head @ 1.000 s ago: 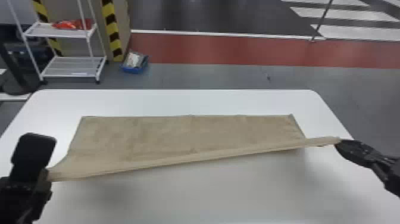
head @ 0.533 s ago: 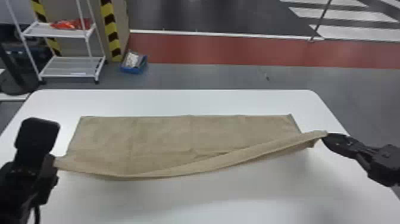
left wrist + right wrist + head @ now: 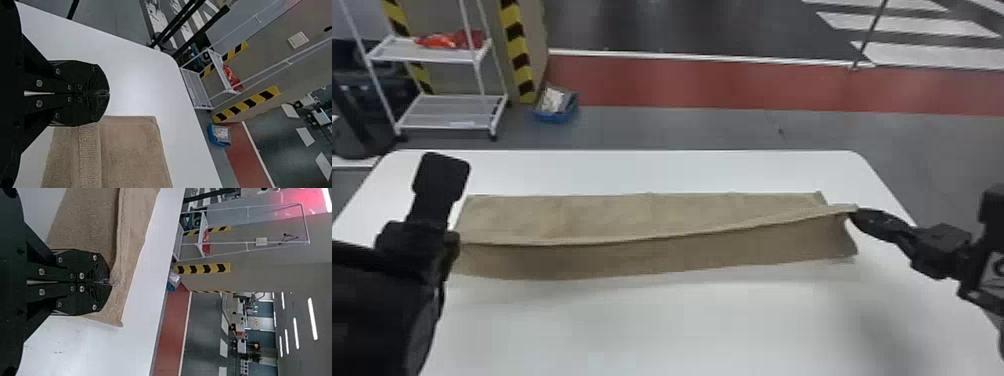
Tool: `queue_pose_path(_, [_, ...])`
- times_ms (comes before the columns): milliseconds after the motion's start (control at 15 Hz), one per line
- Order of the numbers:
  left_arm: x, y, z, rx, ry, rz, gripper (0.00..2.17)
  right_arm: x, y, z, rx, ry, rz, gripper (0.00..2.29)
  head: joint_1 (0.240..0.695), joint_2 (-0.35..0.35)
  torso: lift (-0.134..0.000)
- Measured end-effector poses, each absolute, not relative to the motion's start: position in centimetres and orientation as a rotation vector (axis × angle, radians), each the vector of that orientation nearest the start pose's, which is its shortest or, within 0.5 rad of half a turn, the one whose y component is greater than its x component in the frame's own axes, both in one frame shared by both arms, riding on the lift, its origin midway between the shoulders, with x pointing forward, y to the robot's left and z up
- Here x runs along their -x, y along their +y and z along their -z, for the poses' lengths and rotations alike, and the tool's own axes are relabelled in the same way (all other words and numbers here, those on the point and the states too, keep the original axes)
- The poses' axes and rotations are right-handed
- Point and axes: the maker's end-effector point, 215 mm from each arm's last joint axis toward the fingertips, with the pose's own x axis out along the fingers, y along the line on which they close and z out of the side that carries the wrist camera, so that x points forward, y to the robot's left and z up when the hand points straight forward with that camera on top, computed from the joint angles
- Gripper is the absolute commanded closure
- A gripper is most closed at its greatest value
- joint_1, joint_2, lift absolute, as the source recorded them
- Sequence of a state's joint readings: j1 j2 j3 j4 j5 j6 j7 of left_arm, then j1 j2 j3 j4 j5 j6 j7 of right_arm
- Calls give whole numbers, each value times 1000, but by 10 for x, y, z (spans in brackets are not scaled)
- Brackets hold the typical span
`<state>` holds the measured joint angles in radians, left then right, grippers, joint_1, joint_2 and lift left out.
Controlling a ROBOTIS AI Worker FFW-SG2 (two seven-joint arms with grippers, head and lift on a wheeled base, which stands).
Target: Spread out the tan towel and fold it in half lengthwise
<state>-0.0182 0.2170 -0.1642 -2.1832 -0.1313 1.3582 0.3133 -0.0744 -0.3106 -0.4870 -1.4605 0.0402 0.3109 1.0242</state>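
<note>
the left gripper [image 3: 109,93] has its fingers pressed together, and the raised edge of the tan towel [image 3: 612,215] runs up to them, so i take it to be gripping that end. the right gripper [image 3: 112,282] is closed tight too, with cloth bunched between its tips near the towel's other end.

from there the held edge stretches between the two, and the near side slopes down from it to the white table [image 3: 657,330], while the rest lies flat beyond. over the last second both grippers have moved inward and away from the robot, taking that edge toward the far side and baring the near face. i judge the lengthwise fold to be under way, though not laid down; the edges still have to meet evenly, and the right end, farther forward, could skew it.

the left gripper's exact pinch is hidden behind its own finger, and in the head view the left arm crowds that end of the towel. both wrist views cut the cloth off partway, and how the layers lie beneath the raised edge can't be made out
</note>
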Motion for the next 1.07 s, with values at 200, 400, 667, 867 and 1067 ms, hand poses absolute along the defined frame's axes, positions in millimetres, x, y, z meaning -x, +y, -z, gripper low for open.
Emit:
queue_pose_path(200, [-522,339,359,-457,656,-351,1905,-556,-416,372,56,323,-473,1477,695,-81,-128])
queue_pose_path(400, [-544,342,352,-459,631,-361,1905,-580,-408,366,61,324,-480,1477,695,-66,-128])
queue_pose_path(667, [-562,343,349,-477,633,-367,1899,-599,-402,375,70,339,-474,1477,695,-56,-128])
queue_pose_path(867, [-566,355,362,-524,667,-410,1811,-606,-399,386,85,352,-468,1477,695,-43,-128])
queue_pose_path(1067, [-575,354,368,-531,658,-405,1811,-609,-398,395,90,371,-465,1477,695,-40,-128])
